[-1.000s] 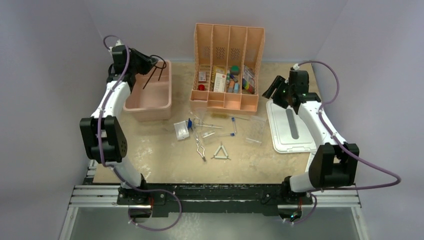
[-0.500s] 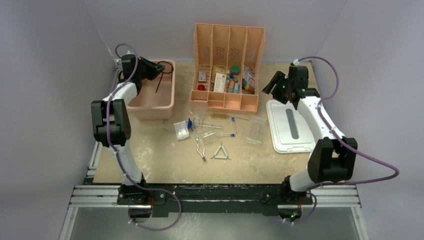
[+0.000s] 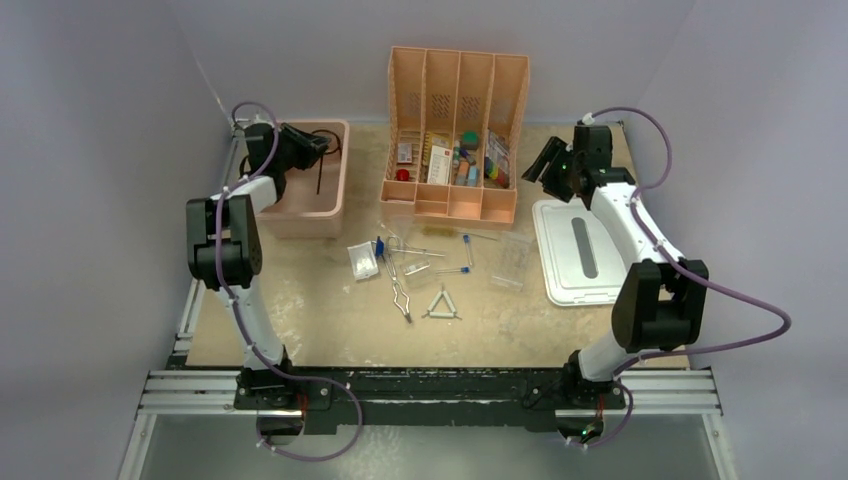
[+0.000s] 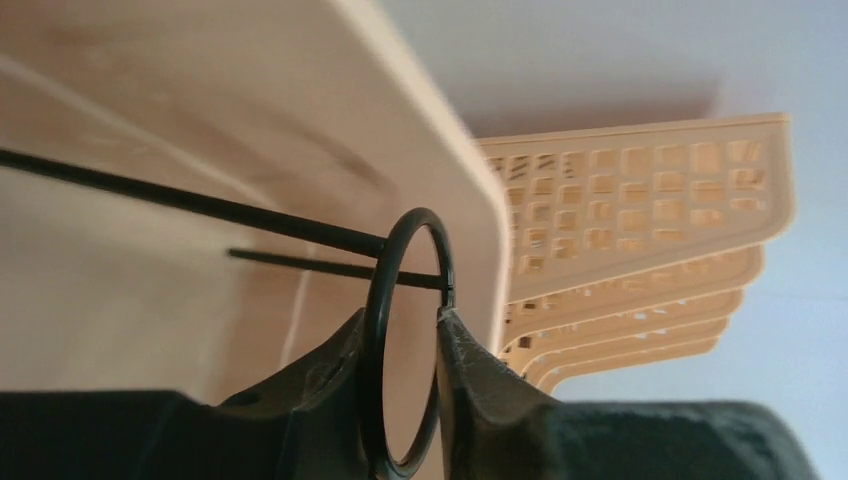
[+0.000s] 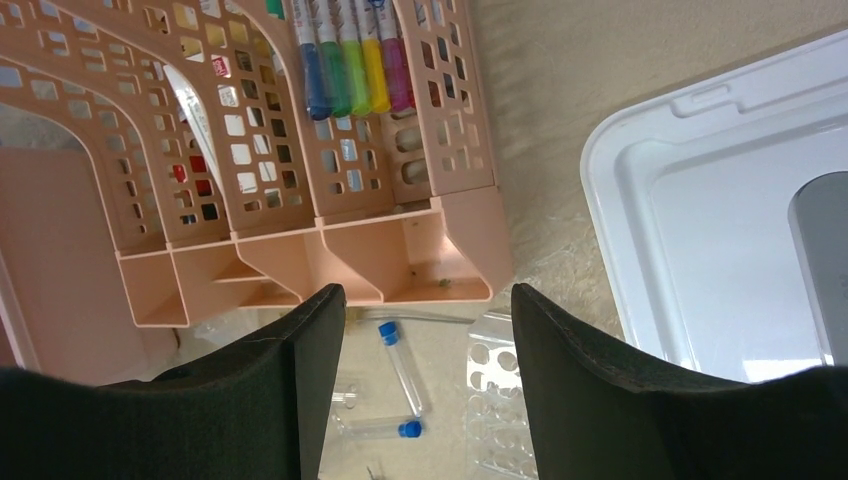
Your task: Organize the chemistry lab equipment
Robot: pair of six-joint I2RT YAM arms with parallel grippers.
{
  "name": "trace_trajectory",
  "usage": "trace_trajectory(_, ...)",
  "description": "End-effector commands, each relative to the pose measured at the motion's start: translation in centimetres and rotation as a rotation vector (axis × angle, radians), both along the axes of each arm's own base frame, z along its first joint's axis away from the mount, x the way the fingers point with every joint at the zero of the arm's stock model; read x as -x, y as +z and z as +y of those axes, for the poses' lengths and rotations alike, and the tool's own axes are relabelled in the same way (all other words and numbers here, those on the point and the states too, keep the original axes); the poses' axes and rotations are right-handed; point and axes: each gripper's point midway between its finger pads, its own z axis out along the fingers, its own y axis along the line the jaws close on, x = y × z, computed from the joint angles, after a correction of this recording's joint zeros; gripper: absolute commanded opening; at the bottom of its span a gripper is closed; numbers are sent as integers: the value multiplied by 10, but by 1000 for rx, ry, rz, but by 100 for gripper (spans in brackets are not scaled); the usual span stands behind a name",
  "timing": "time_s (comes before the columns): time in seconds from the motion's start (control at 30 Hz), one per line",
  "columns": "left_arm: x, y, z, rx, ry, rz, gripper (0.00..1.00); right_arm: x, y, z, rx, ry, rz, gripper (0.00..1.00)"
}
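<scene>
The left gripper (image 3: 318, 143) is up at the far left, over the pink bin (image 3: 297, 222). The black wire ring tripod (image 4: 200, 203) is there with it. Its round ring stands between the two fingers (image 4: 330, 375), and its thin legs point down into the bin. The fingers are a little way apart with the ring in the gap. The ring looks close to both of them, but I cannot tell if they are squeezing it or just sitting beside it. The right gripper (image 5: 428, 292) is up in the air at the far right. Its fingers are wide apart and there is nothing between them. It hangs between the orange divider rack (image 3: 455, 75) and the white lid (image 3: 570, 270), which lies flat on the surface (image 3: 320, 320). The other lab things lie in the middle of the surface, in front of the orange rack. The clear packets (image 3: 363, 261) are on the left of that group. The metal tongs (image 3: 400, 292) lie just beside them, and the white triangle (image 3: 442, 305) is near the tongs, closer to the arms. The thin blue-capped tubes (image 3: 466, 248) lie between the tongs and the clear plastic tube rack (image 3: 512, 262). The tube rack is near the white lid.
</scene>
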Motion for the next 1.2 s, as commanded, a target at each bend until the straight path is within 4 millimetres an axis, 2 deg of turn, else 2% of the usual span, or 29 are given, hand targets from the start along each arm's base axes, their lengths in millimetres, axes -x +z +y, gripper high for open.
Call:
trace_trajectory(0.0,4,14,14,-45,48,-45,30,-14,24,1,2,3,-67,64)
trace_trajectory(0.23,13,18,28,-90,105,-8,54,-16,23,4,-7,16,-62,64)
trace_trajectory(0.43,26,19,52,-210,205,89,73,-16,23,4,-1,22,-62,64)
trace_trajectory(0.57,49,6,72,-321,272,252,77,-15,24,3,5,18,-68,64)
trace_trajectory(0.63,58,7,79,-376,287,285,78,-15,27,2,10,19,-81,64)
trace_trajectory(0.7,59,15,83,-419,284,276,79,-16,32,2,24,26,-113,61)
trace_trajectory(0.73,58,20,84,-433,279,265,83,-15,34,2,40,33,-130,60)
trace_trajectory(0.83,48,35,80,-462,233,204,86,-17,49,6,95,62,-214,62)
trace_trajectory(0.93,33,36,75,-484,179,175,79,-17,57,14,146,96,-242,62)
trace_trajectory(1.13,14,22,66,-470,117,174,46,-16,70,31,186,143,-290,63)
trace_trajectory(1.17,13,18,66,-476,113,180,43,-16,72,34,193,152,-299,63)
